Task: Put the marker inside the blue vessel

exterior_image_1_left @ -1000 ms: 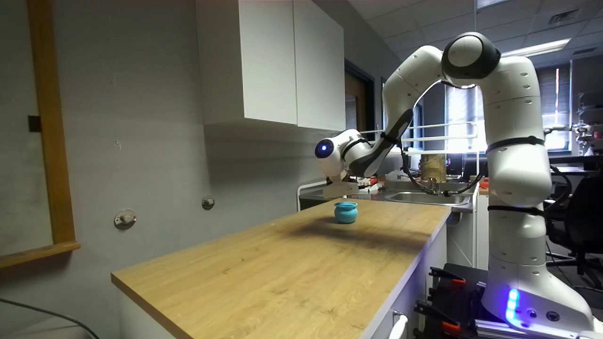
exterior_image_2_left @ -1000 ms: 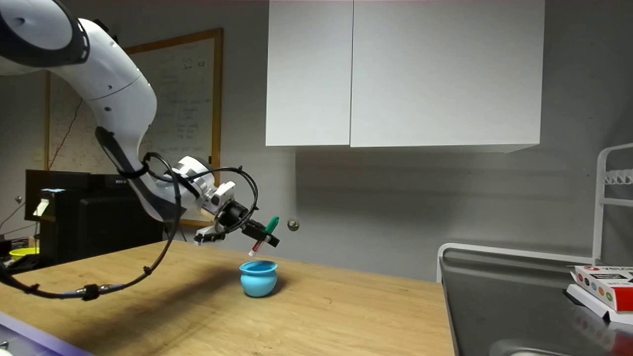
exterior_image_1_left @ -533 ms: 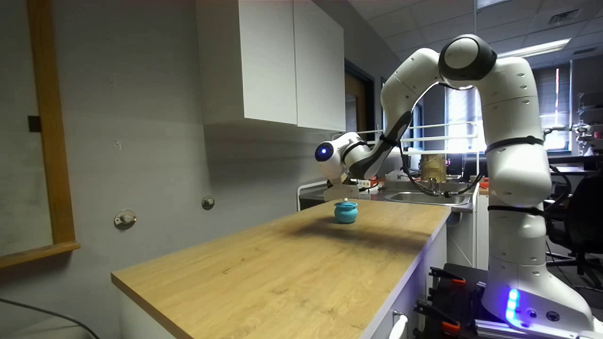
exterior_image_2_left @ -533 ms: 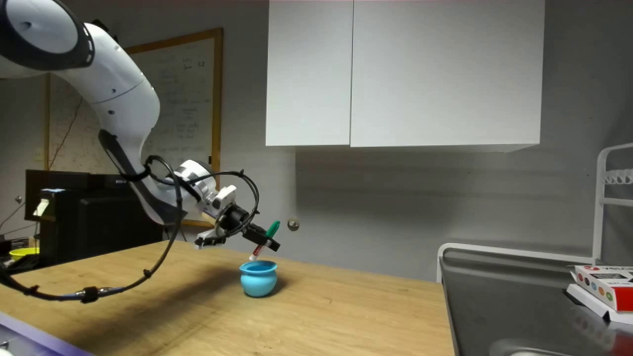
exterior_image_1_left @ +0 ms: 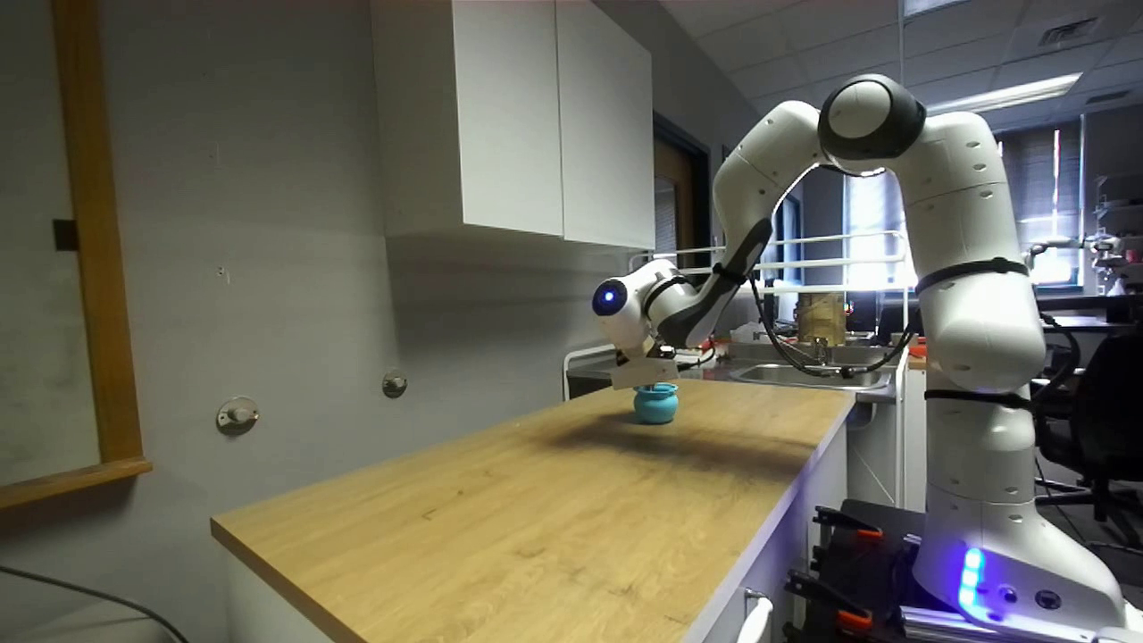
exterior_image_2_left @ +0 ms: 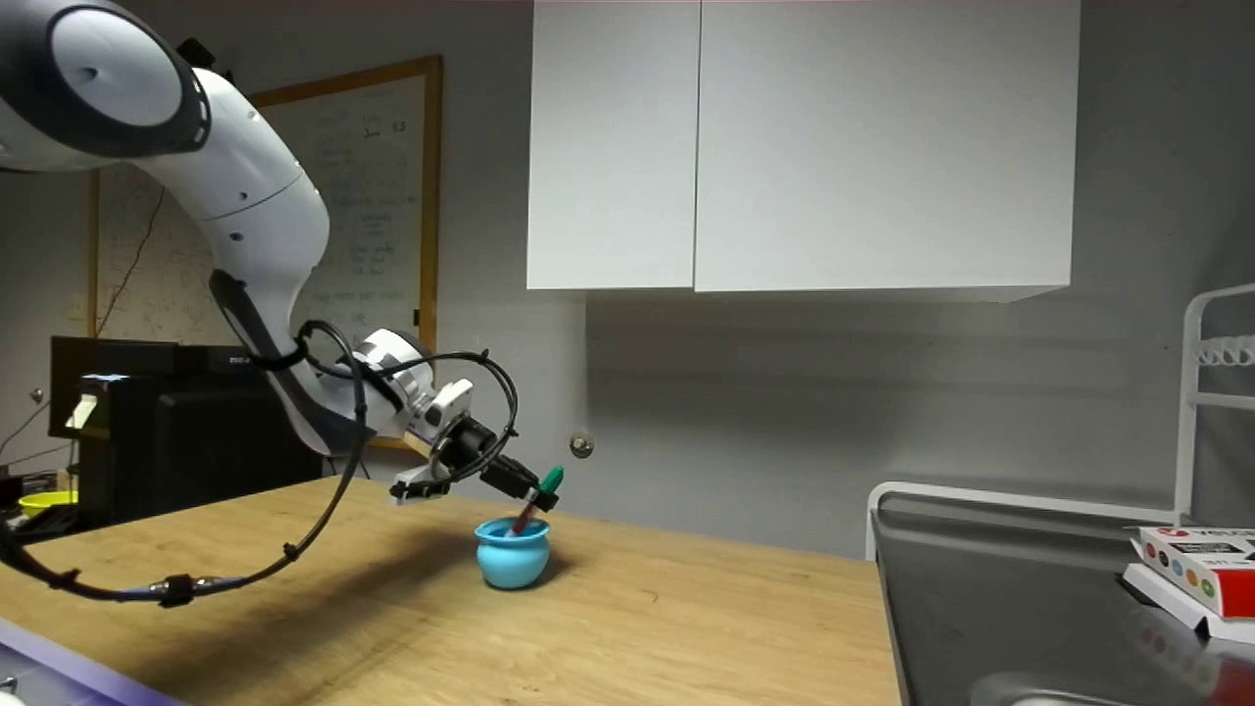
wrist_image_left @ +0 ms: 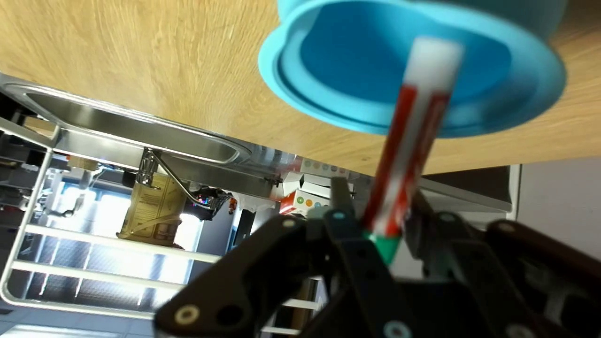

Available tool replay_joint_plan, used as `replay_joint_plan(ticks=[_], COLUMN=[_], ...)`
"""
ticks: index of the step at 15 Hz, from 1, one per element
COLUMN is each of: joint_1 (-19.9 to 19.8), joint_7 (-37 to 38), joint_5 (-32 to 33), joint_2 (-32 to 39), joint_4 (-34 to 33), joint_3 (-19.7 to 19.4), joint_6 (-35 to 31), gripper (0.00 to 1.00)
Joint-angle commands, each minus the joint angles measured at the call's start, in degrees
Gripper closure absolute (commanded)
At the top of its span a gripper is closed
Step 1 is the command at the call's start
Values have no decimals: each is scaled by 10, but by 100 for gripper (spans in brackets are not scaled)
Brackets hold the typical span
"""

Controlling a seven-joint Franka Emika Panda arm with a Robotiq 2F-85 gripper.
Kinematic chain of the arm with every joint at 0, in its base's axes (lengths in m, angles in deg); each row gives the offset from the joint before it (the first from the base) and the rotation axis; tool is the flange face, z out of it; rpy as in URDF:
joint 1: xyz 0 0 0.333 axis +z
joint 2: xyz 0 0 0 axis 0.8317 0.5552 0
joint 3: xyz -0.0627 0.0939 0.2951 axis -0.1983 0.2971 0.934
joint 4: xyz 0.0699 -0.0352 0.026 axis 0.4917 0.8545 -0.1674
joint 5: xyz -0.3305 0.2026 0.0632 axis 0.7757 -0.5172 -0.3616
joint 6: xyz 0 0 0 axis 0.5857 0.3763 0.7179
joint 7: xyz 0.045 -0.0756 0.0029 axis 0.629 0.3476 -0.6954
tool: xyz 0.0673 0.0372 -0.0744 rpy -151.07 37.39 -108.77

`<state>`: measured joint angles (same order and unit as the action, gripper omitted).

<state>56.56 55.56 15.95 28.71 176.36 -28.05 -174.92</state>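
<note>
The marker (exterior_image_2_left: pixel 551 480) has a red-and-white body, a white end and a green cap. It slants cap up, with its white end inside the mouth of the blue vessel (exterior_image_2_left: pixel 513 563). In the wrist view the marker (wrist_image_left: pixel 403 155) crosses over the vessel's rim (wrist_image_left: pixel 338 112). The vessel (exterior_image_1_left: pixel 655 406) stands upright on the wooden counter. My gripper (exterior_image_2_left: pixel 541 497) is just above and beside the rim. In the wrist view my gripper (wrist_image_left: pixel 381 199) has its fingers around the marker. A narrow gap shows between the left finger and the marker, so it looks slightly open.
The wooden counter (exterior_image_1_left: pixel 536 500) runs along the wall. A white cabinet (exterior_image_2_left: pixel 804 147) hangs above. A metal sink area (exterior_image_2_left: pixel 1020 608) with a white rack and small boxes (exterior_image_2_left: pixel 1191 579) adjoins the counter. The arm's cable (exterior_image_2_left: pixel 294 561) loops over the counter.
My gripper has moved down towards the vessel. The marker's white end went from above the rim to inside the mouth, and the marker slid lower relative to the fingers.
</note>
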Motion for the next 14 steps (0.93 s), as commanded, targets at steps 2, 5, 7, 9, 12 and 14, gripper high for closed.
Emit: replay_joint_plan(ticks=[2,5,7,9,12,14], joint_1=[-1,-2,-1,-3,-1,2], joint_7=[11,14,13,-6,-36,-61], joint_5=[5,6,6,-12,-50,-77], joint_2=[9,9,6,-1,-28,-55], joint_4=[-12,-12,-11,-7,6,14], joint_3=[0,-1,0,2,7,10], joint_6=[0,0,2,-8,-38,-52], gripper=[30,8,0,0,0,0])
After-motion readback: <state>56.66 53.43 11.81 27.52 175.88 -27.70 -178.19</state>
